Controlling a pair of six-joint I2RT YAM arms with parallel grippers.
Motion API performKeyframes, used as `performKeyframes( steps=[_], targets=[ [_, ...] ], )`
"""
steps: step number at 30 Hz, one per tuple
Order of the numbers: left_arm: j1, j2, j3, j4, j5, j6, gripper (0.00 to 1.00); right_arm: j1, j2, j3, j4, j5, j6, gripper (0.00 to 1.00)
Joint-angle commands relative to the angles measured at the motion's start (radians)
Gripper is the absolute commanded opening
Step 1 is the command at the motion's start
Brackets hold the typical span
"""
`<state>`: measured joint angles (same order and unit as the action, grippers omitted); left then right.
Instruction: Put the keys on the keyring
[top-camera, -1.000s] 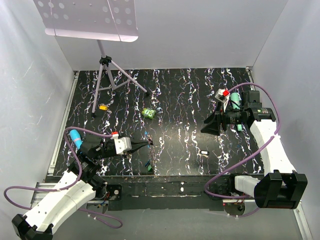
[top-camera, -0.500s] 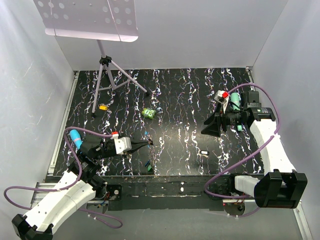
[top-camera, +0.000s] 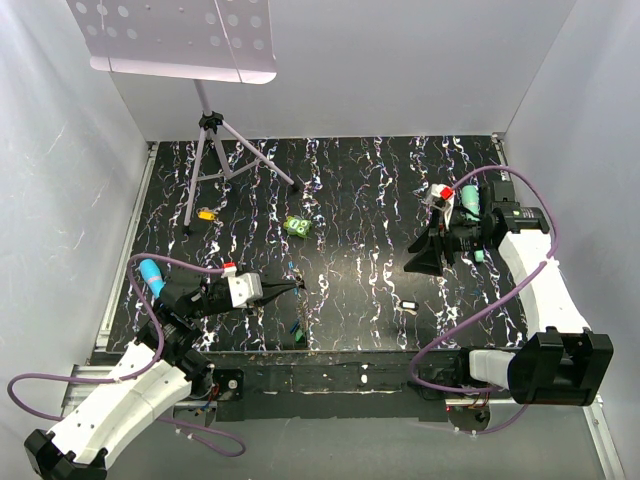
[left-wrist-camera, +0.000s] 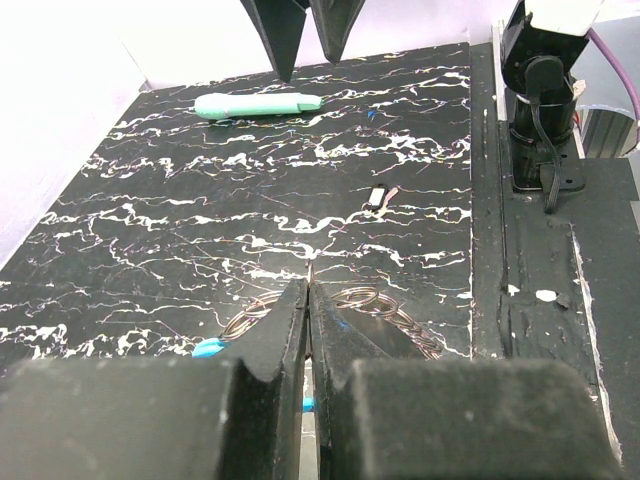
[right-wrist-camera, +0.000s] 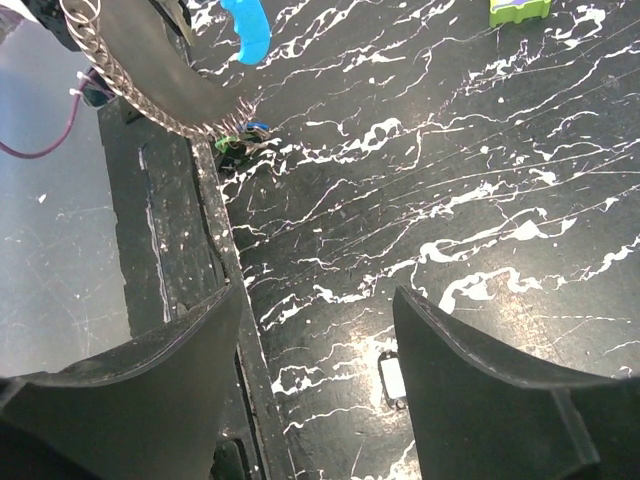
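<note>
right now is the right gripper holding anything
No, the right gripper is open above the table, its jaws wide apart with nothing clamped between them.

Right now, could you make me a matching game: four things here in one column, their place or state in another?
1 left gripper
2 right gripper
3 green lumpy object
4 teal marker

a jaws apart
b lying near the right gripper
c shut on the keyring
d near the table's middle

Pairs: 1-c, 2-a, 3-d, 4-b
</note>
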<state>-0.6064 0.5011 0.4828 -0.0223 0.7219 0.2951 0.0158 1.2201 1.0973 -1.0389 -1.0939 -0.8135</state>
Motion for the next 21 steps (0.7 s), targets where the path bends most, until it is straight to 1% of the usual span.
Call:
performKeyframes(
  steps=[1,10,21],
  targets=[
    [0.008,-0.007,0.023,0.028,0.011,0.006,0.00,0.019,-0.014,0.024,-0.032,0.031,-0.056,0.70],
    [0.010,-0.007,0.025,0.028,0.011,0.007,0.00,0.073,-0.037,-0.010,-0.035,0.114,-0.133,0.70],
    [0.010,-0.007,0.025,0.028,0.010,0.007,0.00,0.104,-0.054,-0.048,-0.027,0.131,-0.158,0.70]
  ],
)
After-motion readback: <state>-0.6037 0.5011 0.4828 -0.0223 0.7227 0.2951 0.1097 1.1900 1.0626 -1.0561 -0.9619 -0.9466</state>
